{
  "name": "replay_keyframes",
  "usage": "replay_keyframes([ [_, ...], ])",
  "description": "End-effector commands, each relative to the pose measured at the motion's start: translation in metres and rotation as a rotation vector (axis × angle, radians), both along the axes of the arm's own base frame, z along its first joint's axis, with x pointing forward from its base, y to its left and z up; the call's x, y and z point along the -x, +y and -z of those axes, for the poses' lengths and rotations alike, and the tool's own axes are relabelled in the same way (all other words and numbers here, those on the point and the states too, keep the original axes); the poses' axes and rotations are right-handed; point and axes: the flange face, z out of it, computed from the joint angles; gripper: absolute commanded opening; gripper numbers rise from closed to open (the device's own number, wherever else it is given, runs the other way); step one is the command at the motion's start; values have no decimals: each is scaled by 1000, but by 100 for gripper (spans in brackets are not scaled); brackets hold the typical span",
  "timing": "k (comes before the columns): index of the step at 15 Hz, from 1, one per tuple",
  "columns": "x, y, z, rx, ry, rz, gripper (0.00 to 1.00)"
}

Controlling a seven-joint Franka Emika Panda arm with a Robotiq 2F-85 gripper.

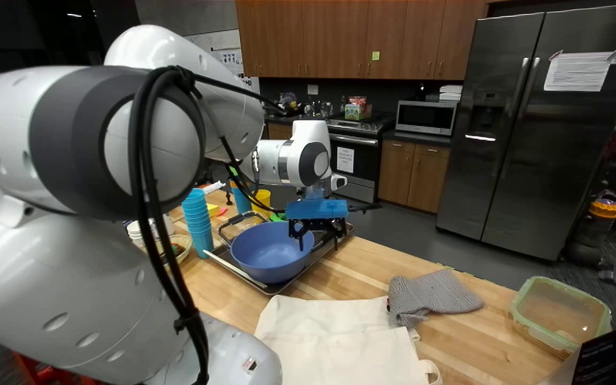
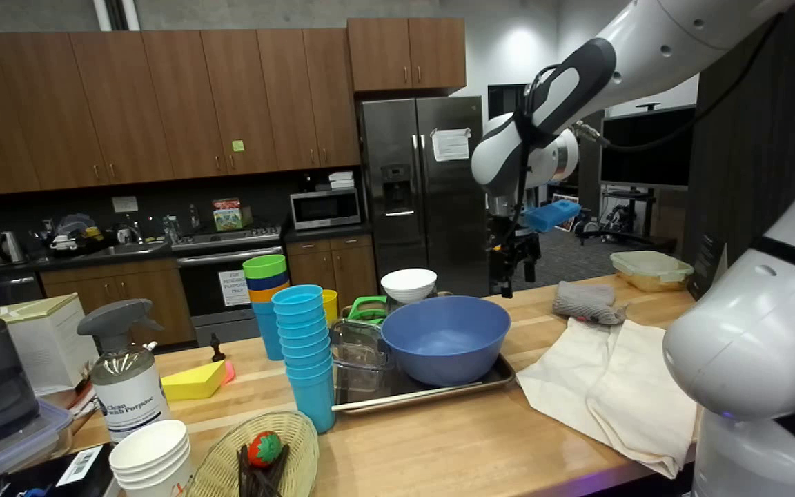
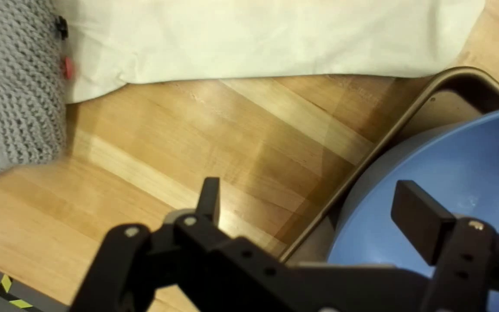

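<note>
My gripper is open and empty, its two fingers spread wide above the table; it shows in both exterior views (image 1: 318,243) (image 2: 518,279) and in the wrist view (image 3: 314,203). It is nearest to the large blue bowl (image 1: 270,251) (image 2: 442,338) (image 3: 470,173). In the wrist view one finger appears over the bowl and the other over bare wood. The bowl stands on a dark metal tray (image 2: 418,397) (image 3: 349,182). A cream cloth bag (image 1: 335,342) (image 2: 611,386) (image 3: 254,39) lies flat beside the tray. A grey knitted cloth (image 1: 431,294) (image 2: 587,300) (image 3: 15,86) overlaps the bag's edge.
A tall stack of light blue cups (image 1: 198,224) (image 2: 308,352) stands by the tray. A clear container (image 2: 359,355) and a white bowl (image 2: 409,284) are beside the blue bowl. A lidded container (image 1: 559,315) (image 2: 649,269) sits at the table end. A wicker basket (image 2: 301,449) is in front.
</note>
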Motion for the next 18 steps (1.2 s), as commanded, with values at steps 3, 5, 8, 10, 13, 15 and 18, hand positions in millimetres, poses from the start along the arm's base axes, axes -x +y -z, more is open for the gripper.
replay_keyframes([
  [3, 0, 0, 0, 1, 2, -9, 100],
  [5, 0, 0, 0, 1, 2, -9, 100],
  [8, 0, 0, 0, 1, 2, -10, 100],
  [10, 0, 0, 0, 1, 2, -10, 100],
  [13, 1, 0, 0, 5, 8, -38, 100],
  [15, 1, 0, 1, 14, 0, -57, 100],
  [18, 2, -1, 2, 36, 7, -82, 100],
])
